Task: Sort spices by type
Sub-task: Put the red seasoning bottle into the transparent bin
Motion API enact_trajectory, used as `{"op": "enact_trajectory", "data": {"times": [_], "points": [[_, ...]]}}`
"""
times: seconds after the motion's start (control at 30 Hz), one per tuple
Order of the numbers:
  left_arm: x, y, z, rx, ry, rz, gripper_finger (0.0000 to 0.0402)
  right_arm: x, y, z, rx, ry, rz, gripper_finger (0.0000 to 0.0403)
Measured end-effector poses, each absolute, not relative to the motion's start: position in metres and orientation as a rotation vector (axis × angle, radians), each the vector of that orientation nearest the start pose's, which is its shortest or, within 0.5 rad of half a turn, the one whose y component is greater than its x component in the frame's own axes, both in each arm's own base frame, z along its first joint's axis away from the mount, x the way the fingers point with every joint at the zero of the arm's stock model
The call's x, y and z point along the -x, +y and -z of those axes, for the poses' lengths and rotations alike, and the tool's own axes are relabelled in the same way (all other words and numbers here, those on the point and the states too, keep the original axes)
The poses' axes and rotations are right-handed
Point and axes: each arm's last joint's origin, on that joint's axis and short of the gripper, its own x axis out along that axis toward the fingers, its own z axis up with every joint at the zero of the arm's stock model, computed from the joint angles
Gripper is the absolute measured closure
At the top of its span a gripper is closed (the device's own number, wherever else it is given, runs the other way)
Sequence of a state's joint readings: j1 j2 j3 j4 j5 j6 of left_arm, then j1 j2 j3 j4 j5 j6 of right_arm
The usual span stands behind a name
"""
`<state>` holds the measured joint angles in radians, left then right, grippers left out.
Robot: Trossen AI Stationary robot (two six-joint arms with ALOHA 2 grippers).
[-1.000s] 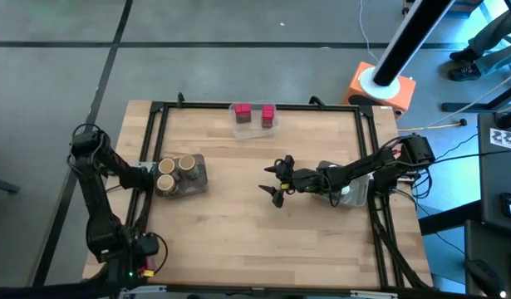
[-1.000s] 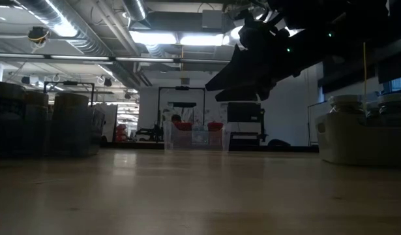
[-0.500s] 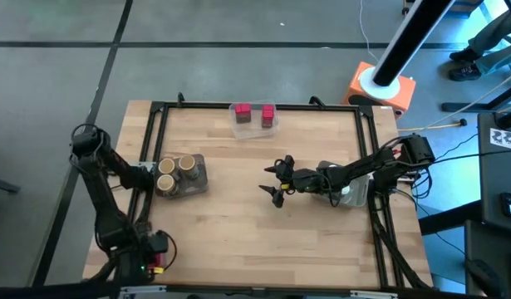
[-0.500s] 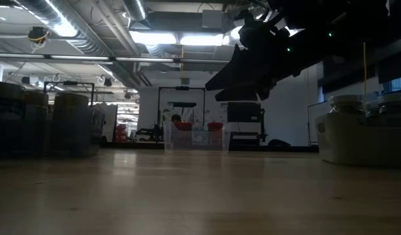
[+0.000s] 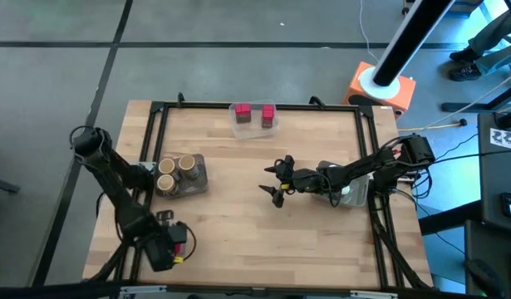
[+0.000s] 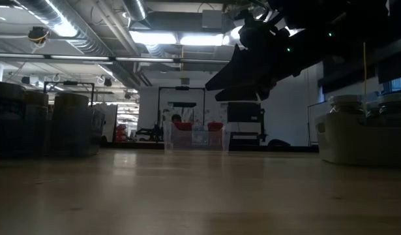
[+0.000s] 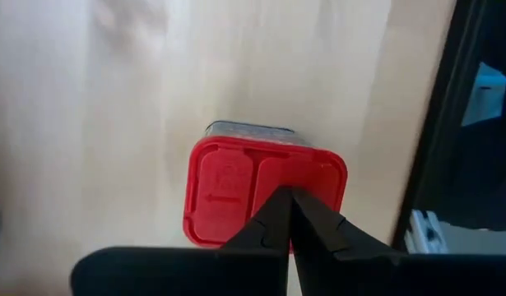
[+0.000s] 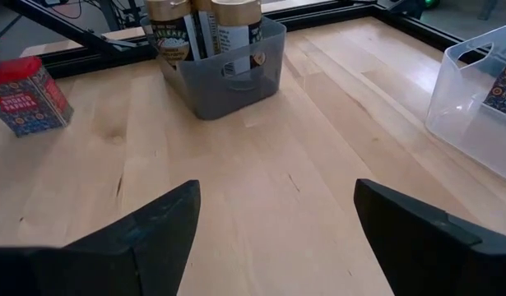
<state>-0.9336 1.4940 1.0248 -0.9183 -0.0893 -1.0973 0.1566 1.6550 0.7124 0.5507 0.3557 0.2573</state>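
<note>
Left gripper (image 5: 174, 242), fingers pinched together above the red spice tin (image 7: 265, 196) at table's 7 o'clock, should spread wide before straddling it squarely.

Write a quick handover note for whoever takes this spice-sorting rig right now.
Left gripper: shut, over a red tin standing loose near the table's front left.
Right gripper: open, empty, mid-table.
Sorted: tan jars in the grey bin, two red tins in the clear tray, white-capped jars in the right-hand bin.
Left: move the loose tin to the tray.
</note>
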Motion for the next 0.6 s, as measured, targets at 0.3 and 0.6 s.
{"op": "enact_trajectory", "data": {"times": [0.3, 0.6], "points": [[-0.189, -0.181, -0.214, 0.080, 1.363, -0.034, 0.0400, -0.320, 0.040, -0.167, -0.154, 0.353, 0.244, 0.0081], [-0.214, -0.151, -0.214, -0.033, 1.339, -0.022, 0.0400, -0.320, 0.040, -0.167, -0.153, 0.354, 0.244, 0.0081]]}}
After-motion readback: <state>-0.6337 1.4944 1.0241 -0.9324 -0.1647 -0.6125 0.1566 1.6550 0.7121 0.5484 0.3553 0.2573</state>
